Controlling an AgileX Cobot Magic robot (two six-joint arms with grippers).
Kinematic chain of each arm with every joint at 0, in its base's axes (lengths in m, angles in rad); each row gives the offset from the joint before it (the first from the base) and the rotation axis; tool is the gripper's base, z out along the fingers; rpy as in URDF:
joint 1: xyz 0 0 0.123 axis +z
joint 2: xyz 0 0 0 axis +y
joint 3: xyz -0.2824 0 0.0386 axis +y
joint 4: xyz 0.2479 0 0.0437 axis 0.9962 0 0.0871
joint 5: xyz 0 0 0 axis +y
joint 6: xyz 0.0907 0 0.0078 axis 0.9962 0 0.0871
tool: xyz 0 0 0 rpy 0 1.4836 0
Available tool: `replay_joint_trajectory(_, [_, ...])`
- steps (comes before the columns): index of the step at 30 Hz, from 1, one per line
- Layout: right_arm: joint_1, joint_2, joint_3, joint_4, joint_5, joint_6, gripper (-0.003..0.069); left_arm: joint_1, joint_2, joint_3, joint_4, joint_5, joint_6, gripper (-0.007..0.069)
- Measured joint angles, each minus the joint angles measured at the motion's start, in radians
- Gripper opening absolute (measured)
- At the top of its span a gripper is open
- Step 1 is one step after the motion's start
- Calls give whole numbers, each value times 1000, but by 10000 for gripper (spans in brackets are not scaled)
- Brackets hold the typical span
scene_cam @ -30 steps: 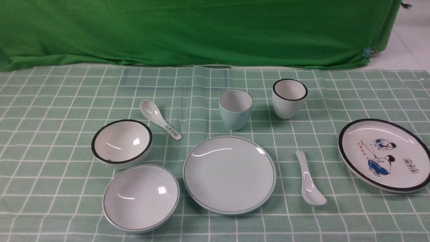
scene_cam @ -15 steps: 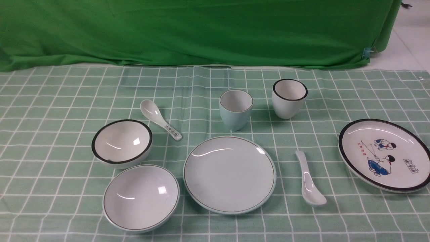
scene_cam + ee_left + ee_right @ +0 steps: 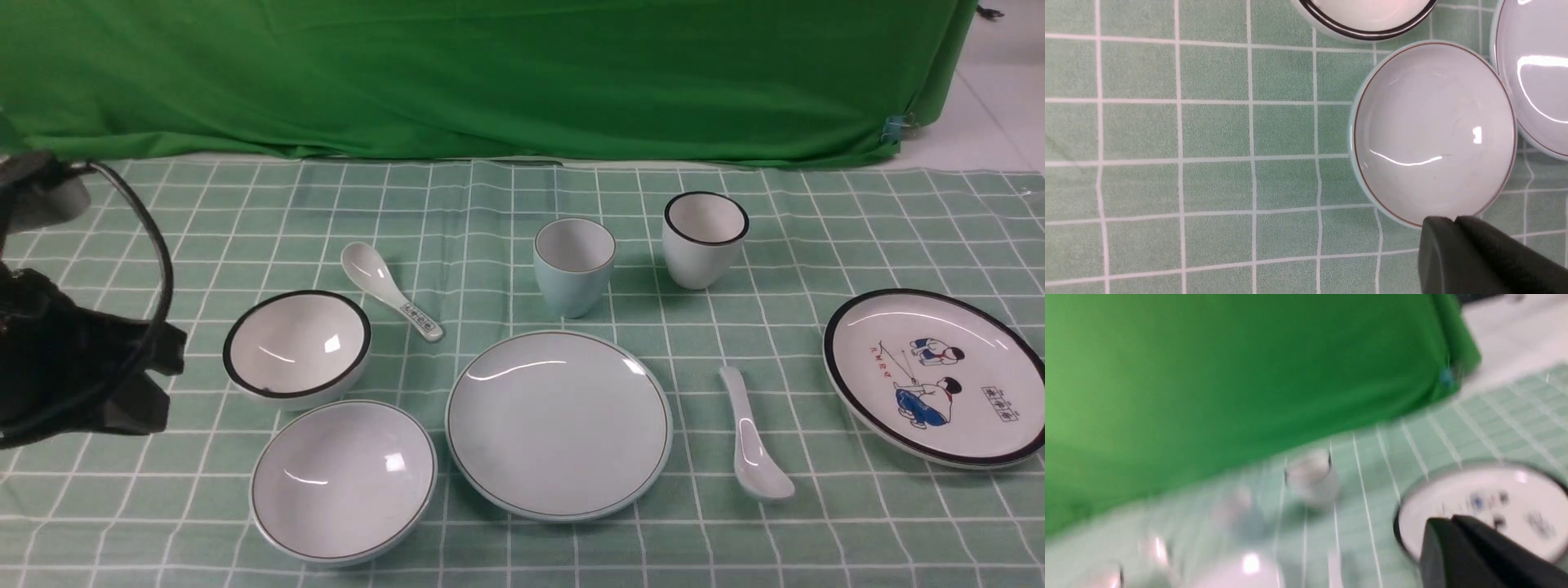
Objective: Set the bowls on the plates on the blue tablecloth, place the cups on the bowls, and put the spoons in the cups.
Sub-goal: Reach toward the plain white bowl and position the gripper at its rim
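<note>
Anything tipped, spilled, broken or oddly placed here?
Nothing stands out: the shallow pale blue bowl, black-rimmed white bowl, pale blue cup and black-rimmed white cup stand upright on the gridded blue-green tablecloth; nothing looks spilled or broken.

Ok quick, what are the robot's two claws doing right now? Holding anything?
Black left gripper: shut, holding nothing.
Black right gripper: shut, holding nothing; its view is blurred.
</note>
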Motion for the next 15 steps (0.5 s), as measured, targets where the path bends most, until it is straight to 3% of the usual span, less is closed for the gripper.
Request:
replay_joint_trajectory(1, [26,56,-81,4,117,-31,29,0,13,0,-4,-3,4,1])
replay_joint_trajectory(2, [33,70,-81,4,117,-38,29,0,16,0,-5,-3,4,1])
replay_joint_trajectory(3, [95,189,-215,11,316,-96,26,-4,46,0,-14,-8,12,1])
replay_joint_trajectory(4, [129,261,-279,11,413,-124,26,-12,57,0,-14,-15,14,1])
replay_joint_trajectory(7, [201,427,-399,2,578,-177,26,-66,110,0,0,-51,14,1])
replay_joint_trajectory(11, [298,587,-457,-2,614,-201,27,-190,182,0,63,-96,-31,1])
replay_joint_trajectory(15, [389,660,-459,0,612,-192,33,-221,224,0,129,-113,-95,8])
